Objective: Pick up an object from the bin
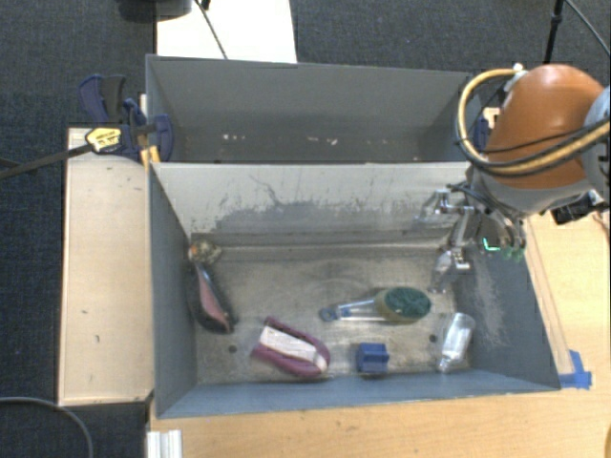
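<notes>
Along the near wall of the bin, left to right: a purple-and-white packet-like thing, a small blue block, and in the near right corner a little clear bottle, tilted and close to the right wall. On the left side lies a long dark tool with a pinkish face. A step further in sits a green round disc on a clear handle, right of the floor's middle.

Beyond that disc, close to the right wall, hangs the gripper, above the floor, with nothing seen in its hold. Whether it is apart or together, I cannot tell. The disc and the clear bottle are its nearest candidates.

Now the risks, as I judge them. That right wall is very near: a descent here could scrape it, or catch the bottle against it and only shove it into the corner. The disc lies flat with a thin handle; a grasp may slide off. The bottle looks smooth and may roll or squirt out.
</notes>
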Action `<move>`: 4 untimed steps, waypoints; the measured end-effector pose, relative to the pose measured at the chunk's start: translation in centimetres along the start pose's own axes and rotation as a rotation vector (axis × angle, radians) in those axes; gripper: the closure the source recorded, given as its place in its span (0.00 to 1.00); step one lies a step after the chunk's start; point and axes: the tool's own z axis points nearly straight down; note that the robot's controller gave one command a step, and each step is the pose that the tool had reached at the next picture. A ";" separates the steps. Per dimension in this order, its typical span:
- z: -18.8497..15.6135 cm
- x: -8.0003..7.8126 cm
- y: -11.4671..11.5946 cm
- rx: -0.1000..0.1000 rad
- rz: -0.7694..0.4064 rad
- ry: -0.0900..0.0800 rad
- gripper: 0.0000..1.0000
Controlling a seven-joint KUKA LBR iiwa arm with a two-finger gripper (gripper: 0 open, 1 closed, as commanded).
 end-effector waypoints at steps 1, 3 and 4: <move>12.9 3.3 -3.6 0.002 -0.266 -0.013 0.00; 12.4 2.3 0.9 0.003 -0.464 -0.016 1.00; -2.5 2.5 0.8 0.006 -0.650 -0.015 1.00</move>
